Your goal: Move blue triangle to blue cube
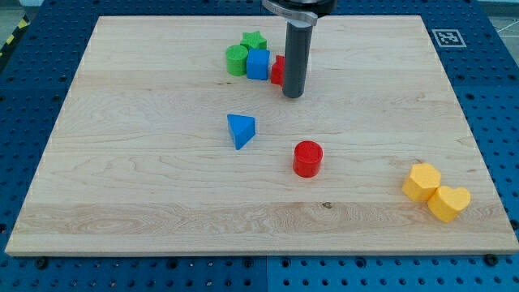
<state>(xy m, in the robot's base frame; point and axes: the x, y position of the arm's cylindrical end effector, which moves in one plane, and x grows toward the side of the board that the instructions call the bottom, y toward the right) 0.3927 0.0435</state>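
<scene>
Tip [293,95] of my dark, straight rod rests on the pale wooden board [122,186], toward the view's top and a little right of the middle. The rod has no jaws to spread or press together; it holds nothing and only stands upright with its lower end at the board. Just beside it on the view's left, partly hidden behind the rod, a small red block [277,70] shows, its shape not clear. Close by that red block on the left is the blue cube [258,64], then a green cylinder [237,60] against the cube's left side, and a green star-shaped block [254,40] just behind them toward the view's top.

The blue triangle [241,130] lies apart from my tip, below it and to the left in the view, and roughly straight below the blue cube with bare wood between. A red cylinder [307,158] stands below my tip, slightly right, near the blue triangle. Well apart, toward the view's bottom right, a yellow hexagonal block [422,182] touches a yellow heart-shaped block [448,203].
</scene>
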